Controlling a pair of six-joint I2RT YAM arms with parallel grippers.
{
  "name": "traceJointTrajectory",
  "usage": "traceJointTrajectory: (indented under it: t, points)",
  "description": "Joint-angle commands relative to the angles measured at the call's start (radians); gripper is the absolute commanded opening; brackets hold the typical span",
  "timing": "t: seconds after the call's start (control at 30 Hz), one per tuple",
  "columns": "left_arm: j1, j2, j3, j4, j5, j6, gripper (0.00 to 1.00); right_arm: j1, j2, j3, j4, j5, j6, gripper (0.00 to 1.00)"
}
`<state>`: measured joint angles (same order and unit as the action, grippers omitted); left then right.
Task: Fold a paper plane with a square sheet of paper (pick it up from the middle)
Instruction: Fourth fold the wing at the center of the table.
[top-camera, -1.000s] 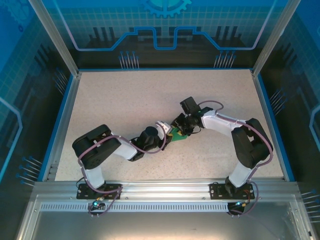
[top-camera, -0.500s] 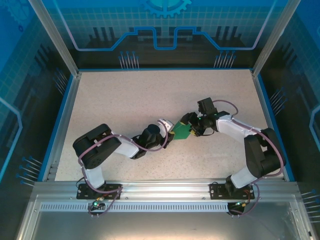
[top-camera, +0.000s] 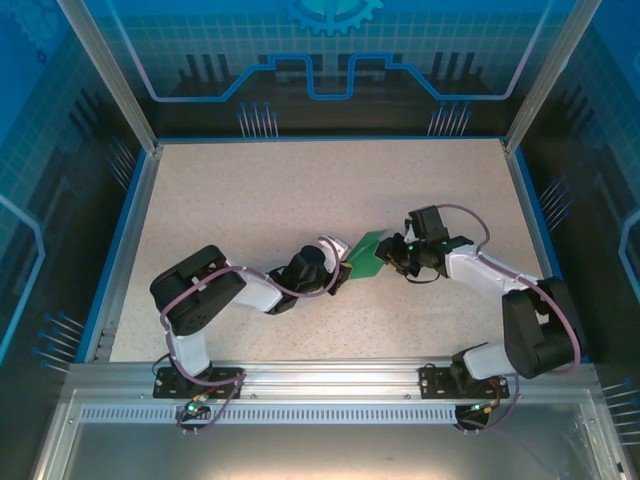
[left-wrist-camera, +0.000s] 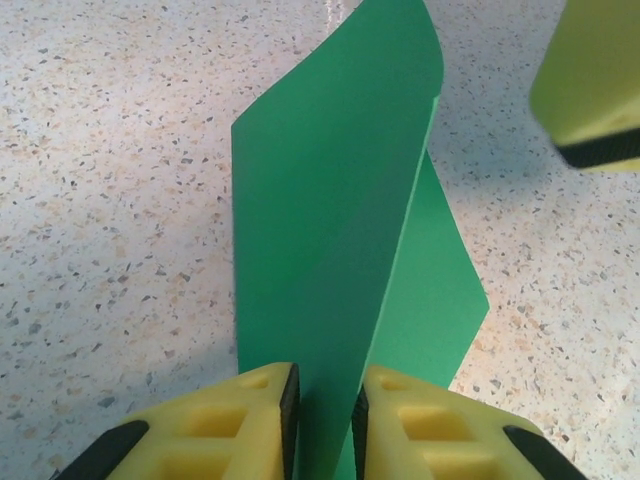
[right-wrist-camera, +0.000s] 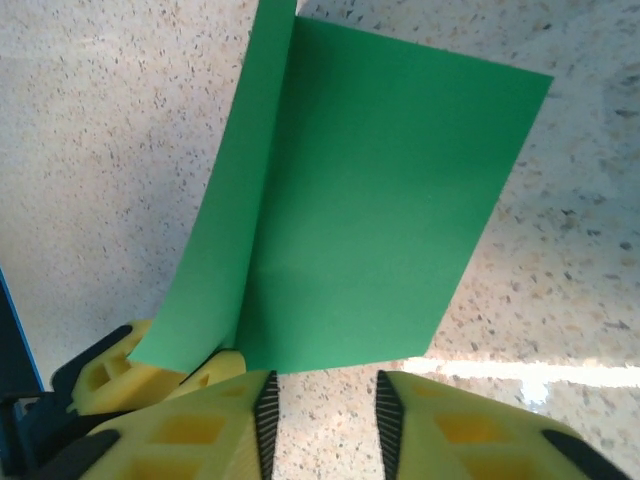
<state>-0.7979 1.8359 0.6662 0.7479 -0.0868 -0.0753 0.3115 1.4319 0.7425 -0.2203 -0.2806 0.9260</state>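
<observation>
1. Swinging out to the right over the last second, the right arm has drawn the right gripper (top-camera: 396, 256) back off the paper (top-camera: 368, 252), so more of the green sheet shows.
2. Near the middle of the table (top-camera: 250, 200), the paper sits between the two grippers, folded along one crease, with one flap standing up and the other spreading lower beside it.
3. On the left wrist view, the left gripper (left-wrist-camera: 325, 400) stands part open around the paper's near end, at the crease. It has no closed grip to keep the fold from springing open while the other arm repositions.
4. On its own wrist view, the right gripper (right-wrist-camera: 322, 400) has its jaws a narrow gap apart with only table between them. The paper's edge lies just beyond the tips, so it holds nothing.
5. Lined up like this, it looks ready to close on that free edge for the next fold.
</observation>
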Motion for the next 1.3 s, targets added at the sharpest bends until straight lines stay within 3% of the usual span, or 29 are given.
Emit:
traceJointTrajectory:
  t: [0.0, 0.4, 0.57, 0.8, 1.27]
  points:
    - [-0.008, 0.017, 0.037, -0.029, 0.042, -0.023, 0.29, -0.014, 0.06, 0.015, 0.049, -0.052, -0.029, 0.3]
    - [-0.008, 0.043, 0.12, -0.12, 0.025, -0.066, 0.34, -0.014, 0.194, 0.044, 0.059, -0.099, -0.049, 0.26]
    - [-0.007, 0.054, 0.177, -0.212, 0.029, -0.117, 0.25, -0.018, 0.214, 0.042, 0.05, -0.098, -0.052, 0.26]
    - [-0.006, 0.06, 0.222, -0.325, 0.085, -0.234, 0.21, -0.036, 0.227, 0.023, 0.064, -0.109, -0.049, 0.26]
    - [0.052, 0.086, 0.259, -0.369, 0.241, -0.441, 0.2, -0.094, 0.166, -0.029, 0.189, -0.215, -0.111, 0.27]
